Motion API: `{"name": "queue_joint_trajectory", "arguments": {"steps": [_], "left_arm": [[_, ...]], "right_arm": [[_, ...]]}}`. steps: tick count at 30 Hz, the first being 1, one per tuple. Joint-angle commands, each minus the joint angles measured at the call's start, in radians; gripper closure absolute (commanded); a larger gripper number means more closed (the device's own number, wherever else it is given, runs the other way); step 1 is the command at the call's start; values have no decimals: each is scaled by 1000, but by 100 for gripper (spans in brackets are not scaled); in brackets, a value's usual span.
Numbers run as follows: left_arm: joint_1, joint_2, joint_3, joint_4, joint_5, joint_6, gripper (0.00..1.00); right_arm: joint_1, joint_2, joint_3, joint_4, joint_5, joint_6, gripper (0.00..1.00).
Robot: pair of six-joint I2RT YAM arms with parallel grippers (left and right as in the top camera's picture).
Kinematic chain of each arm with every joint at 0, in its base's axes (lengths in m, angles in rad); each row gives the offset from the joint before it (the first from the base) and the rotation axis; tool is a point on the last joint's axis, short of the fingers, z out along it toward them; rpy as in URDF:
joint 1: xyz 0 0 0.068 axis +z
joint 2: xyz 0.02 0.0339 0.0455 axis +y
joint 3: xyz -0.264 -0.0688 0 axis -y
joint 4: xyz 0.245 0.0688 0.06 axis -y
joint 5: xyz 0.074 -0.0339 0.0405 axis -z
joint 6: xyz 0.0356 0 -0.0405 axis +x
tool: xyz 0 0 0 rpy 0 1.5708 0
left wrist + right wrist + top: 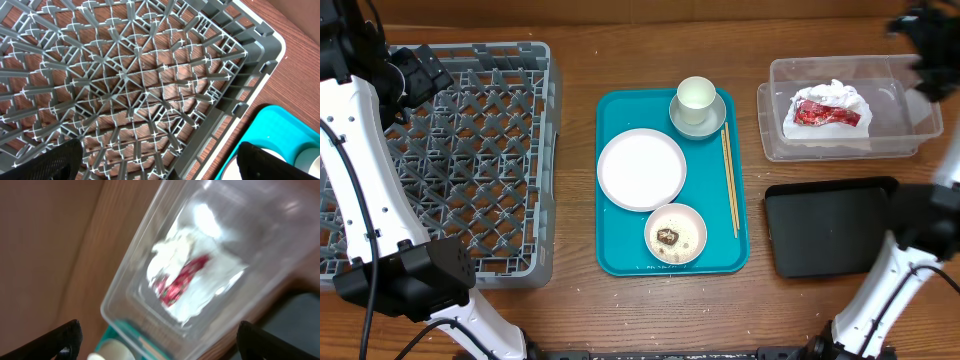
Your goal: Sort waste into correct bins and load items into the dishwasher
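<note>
While the overhead view is looking down, dish rack: the grey dish rack is filling the left of the frame, nothing lying in it.
Teal tray: the teal tray is sitting mid-frame on the table, just right of the rack.
Cup: the cup is standing on the saucer at the tray's upper right.
Plate: the plate is lying at the tray's left centre.
Small dish: the small dish is sitting below the plate, holding a brown bit and crumbs.
Chopsticks: the chopsticks are lying along the tray's right edge.
Clear tub: the clear tub is sitting upper right, holding the napkin and red wrapper.
Black tray: the black tray is lying below the tub.
Left gripper: the left gripper is hovering over the rack's upper left.
Right gripper: the right gripper is showing blurred at the upper right corner.

Left wrist, fingers: the fingers are standing wide apart in the bottom corners, gripping nothing.
Left wrist, below: the rack's lattice is filling most of the frame; the teal tray's corner is showing lower right.

Right wrist, fingers: the fingers are standing wide apart, holding nothing.
Right wrist, below: the tub is appearing blurred mid-frame, napkin and wrapper resting inside it.
</note>
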Motion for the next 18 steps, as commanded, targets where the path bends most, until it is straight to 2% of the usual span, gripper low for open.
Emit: {"name": "queue_joint_trajectory", "arguments": {"steps": [1,10,12,13,16,18], "left_arm": [[-9,4,17,2,5,-9,0],[-9,4,17,2,24,-19,0],[-9,3,17,0,126,-75,0],[-9,4,17,-25,245,-91,0],[-13,4,17,-87,368,-116,0],[-27,4,13,-114,500,-90,0]], "right_arm": [[-92,-70,42,0,8,-7,0],[-195,-67,42,0,9,-8,0],[-199,-67,42,0,9,-8,0],[-199,-67,42,0,9,-8,0],[-199,-67,42,0,9,-8,0],[-199,-67,42,0,9,-8,0]]}}
